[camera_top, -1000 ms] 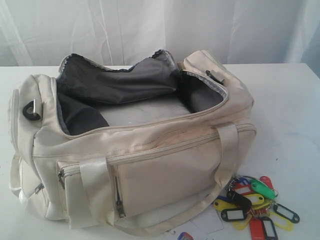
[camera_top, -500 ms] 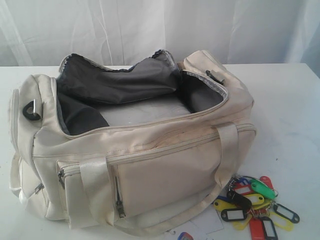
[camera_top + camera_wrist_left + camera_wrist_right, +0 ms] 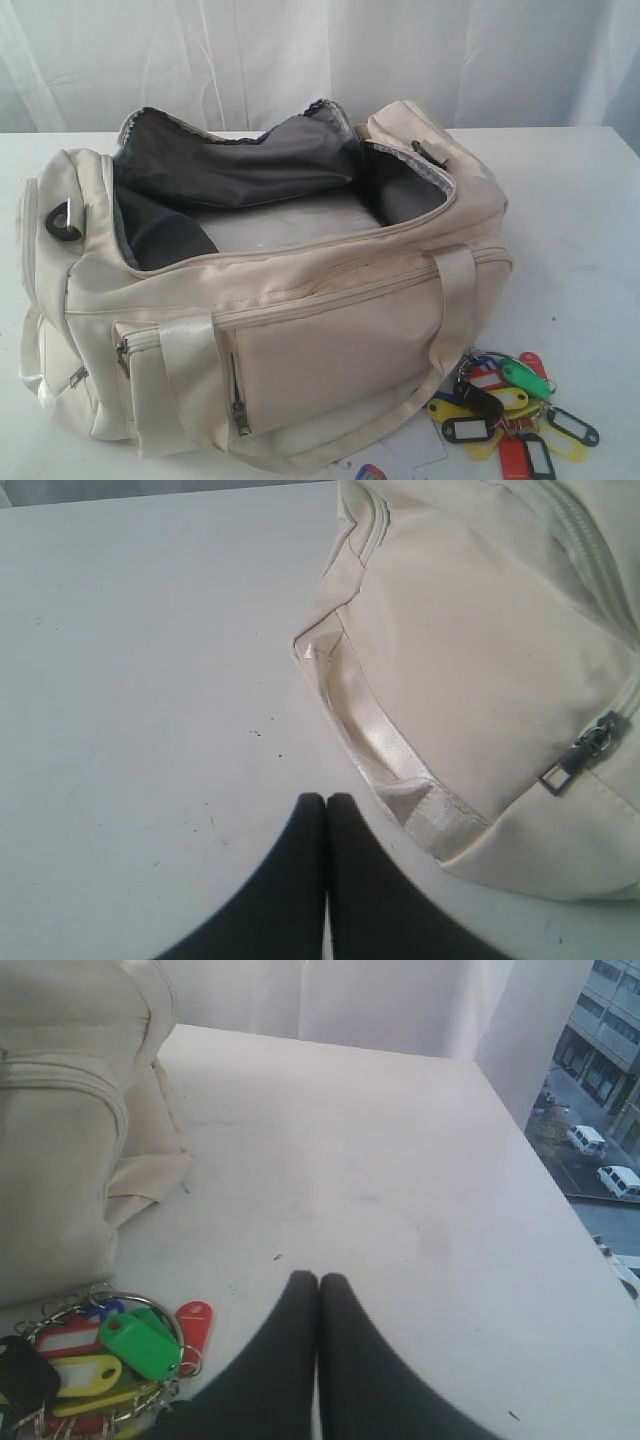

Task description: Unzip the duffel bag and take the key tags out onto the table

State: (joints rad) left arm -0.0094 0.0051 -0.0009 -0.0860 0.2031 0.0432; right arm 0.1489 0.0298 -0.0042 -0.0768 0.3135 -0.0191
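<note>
The cream duffel bag lies on the white table with its main zip wide open, showing dark grey lining and no tags inside. The key tags lie in a coloured bunch on the table by the bag's front right corner. Neither gripper shows in the exterior view. My left gripper is shut and empty above bare table beside the bag's end. My right gripper is shut and empty over the table, just beside the key tags.
White paper cards lie at the table's front edge under the bag's handle strap. A white curtain hangs behind the table. The table's edge runs close by in the right wrist view, with a window to the street beyond it.
</note>
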